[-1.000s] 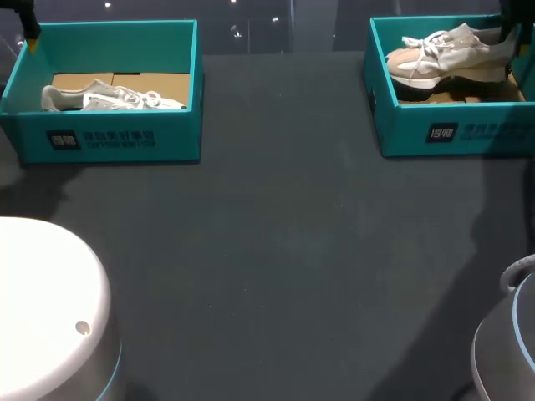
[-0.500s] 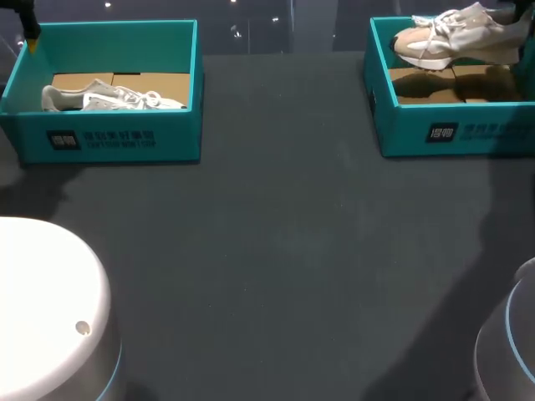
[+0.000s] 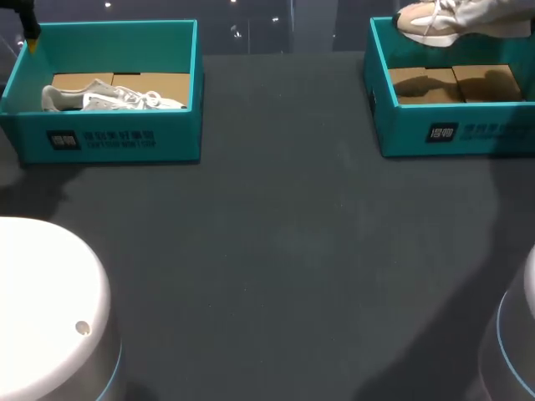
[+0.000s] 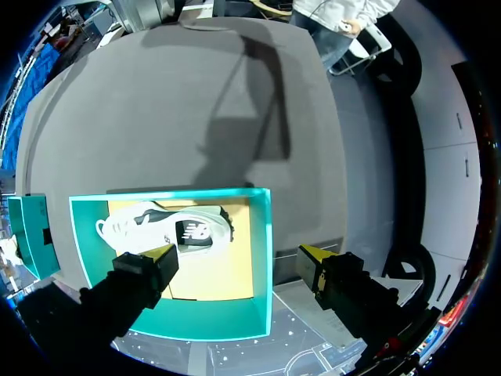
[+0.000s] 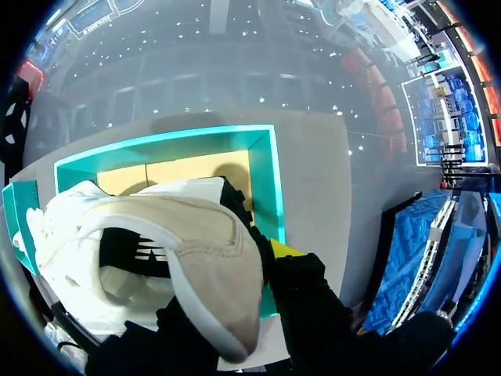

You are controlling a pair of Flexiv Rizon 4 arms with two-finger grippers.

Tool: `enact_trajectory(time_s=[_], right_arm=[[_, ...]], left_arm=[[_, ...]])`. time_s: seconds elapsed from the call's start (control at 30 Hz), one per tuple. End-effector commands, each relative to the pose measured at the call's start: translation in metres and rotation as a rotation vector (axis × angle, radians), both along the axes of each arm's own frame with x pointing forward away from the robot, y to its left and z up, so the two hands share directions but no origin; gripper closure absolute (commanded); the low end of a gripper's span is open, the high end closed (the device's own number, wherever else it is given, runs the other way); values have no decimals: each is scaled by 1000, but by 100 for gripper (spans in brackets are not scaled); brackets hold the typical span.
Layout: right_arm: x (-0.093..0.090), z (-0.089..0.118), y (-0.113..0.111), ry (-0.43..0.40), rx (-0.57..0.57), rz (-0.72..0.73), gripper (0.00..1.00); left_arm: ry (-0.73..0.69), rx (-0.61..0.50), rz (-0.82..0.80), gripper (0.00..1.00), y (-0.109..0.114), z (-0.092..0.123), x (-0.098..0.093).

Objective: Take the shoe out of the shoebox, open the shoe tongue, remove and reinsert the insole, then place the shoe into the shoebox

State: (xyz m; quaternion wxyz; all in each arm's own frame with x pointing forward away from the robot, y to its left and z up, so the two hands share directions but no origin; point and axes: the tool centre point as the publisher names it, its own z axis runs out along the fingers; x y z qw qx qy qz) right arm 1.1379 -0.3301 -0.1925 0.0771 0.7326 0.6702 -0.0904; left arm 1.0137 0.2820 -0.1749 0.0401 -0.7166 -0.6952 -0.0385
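A beige and white shoe [image 3: 451, 18] hangs in the air above the right teal shoebox [image 3: 451, 134], whose cardboard floor lies bare. In the right wrist view my right gripper [image 5: 249, 258] is shut on the shoe [image 5: 196, 251] at its heel collar. One yellow fingertip [image 5: 284, 250] shows outside the heel; the other is hidden inside. A second white shoe [image 3: 113, 98] lies in the left teal shoebox [image 3: 109, 142]. My left gripper [image 4: 236, 256] hovers open above that box's [image 4: 262, 235] side wall, apart from its shoe [image 4: 168, 231]; one of its tips [image 3: 31, 40] shows at the box's far left corner.
Dark grey table [image 3: 276, 251] spreads between and in front of the two boxes. The round white and grey bases of my arms [image 3: 46, 317] stand at the near left and near right corners.
My right arm has lifted the beige shoe straight up out of the right shoebox, uncovering the cardboard floor. The left arm has not moved.
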Motion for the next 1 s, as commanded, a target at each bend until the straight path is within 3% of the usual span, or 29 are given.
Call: enact_trajectory(time_s=[0.03,0.23,0.4,1.0], right_arm=[[-30,32,18,-40,-27,16,100],[-63,45,43,-52,-36,49,100],[-101,52,69,-63,-33,68,100],[-255,74,207,-116,-60,42,100]], left_arm=[[-3,2,-1,0,0,0,-2],[-3,2,-1,0,0,0,-2],[-3,2,-1,0,0,0,-2],[-3,2,-1,0,0,0,-2]])
